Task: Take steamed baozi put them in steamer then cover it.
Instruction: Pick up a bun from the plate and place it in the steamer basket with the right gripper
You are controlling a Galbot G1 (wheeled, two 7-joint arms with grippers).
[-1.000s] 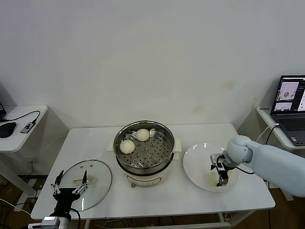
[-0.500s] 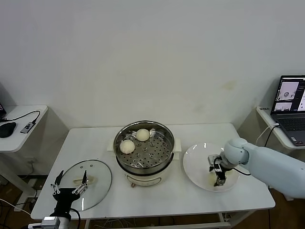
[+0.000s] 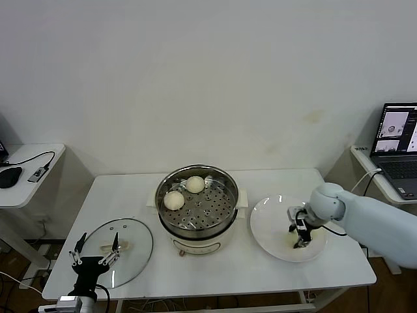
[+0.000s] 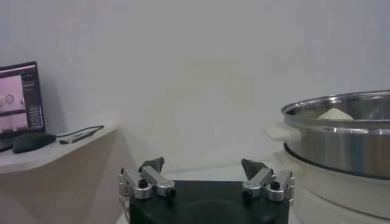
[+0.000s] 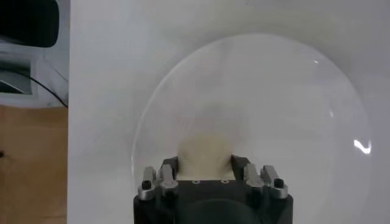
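At the near left edge of the white table (image 3: 137, 189), the left gripper (image 3: 95, 259) hangs parked with its fingers spread wide and nothing between them, over the near rim of the glass cover (image 3: 120, 250), which lies flat on the tabletop with its cream handle up. On the right side of the table, a little farther in, sits a flat white plate (image 3: 270, 222); the right gripper (image 3: 300, 240) is down on it, clenched around one steamed baozi (image 5: 206, 152), and the right wrist view shows the bun pinched between the two fingers (image 5: 169, 168) with the plate's surface beneath. In the middle of the table stands the steamer (image 3: 197, 207), its shiny steel pot uncovered on the cream base, well apart from the cover. Two more baozi rest on the perforated tray: one at the left side (image 3: 173, 199) and one at the far side (image 3: 195, 184), close to the pot wall. Farther right, off the table, a laptop (image 3: 399, 156) sits open on a side desk.
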